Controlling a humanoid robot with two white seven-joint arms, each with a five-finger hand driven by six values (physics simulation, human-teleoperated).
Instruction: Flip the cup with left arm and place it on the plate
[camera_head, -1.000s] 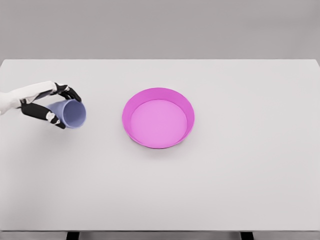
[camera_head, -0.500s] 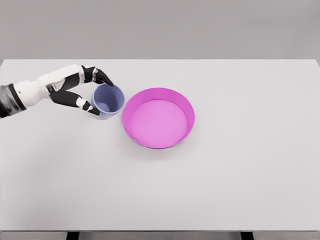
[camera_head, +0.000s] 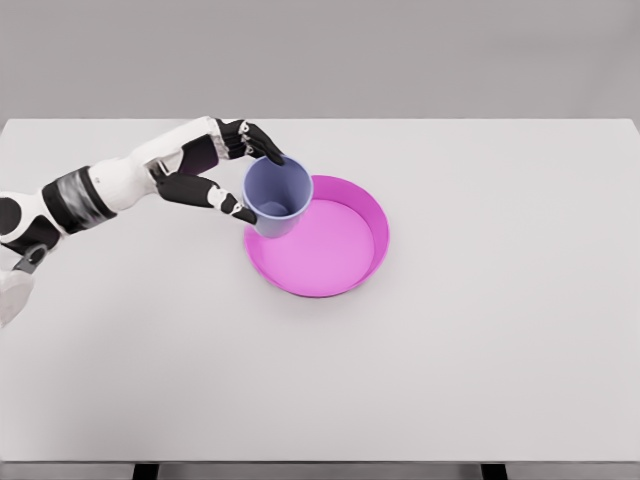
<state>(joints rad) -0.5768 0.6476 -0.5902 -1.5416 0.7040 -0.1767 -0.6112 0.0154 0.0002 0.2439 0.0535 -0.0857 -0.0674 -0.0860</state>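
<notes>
Now upright, cup (camera_head: 277, 196) has moved over plate (camera_head: 372, 215) rim; left hand (camera_head: 215, 170) fingers (camera_head: 262, 144) holding it, moving further right and lowering next.

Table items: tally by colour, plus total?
Blue: 1, the cup, upright in the left hand, over the plate's left rim.
Pink: 1, the plate.
Total: 2 things on or over the table.
</notes>
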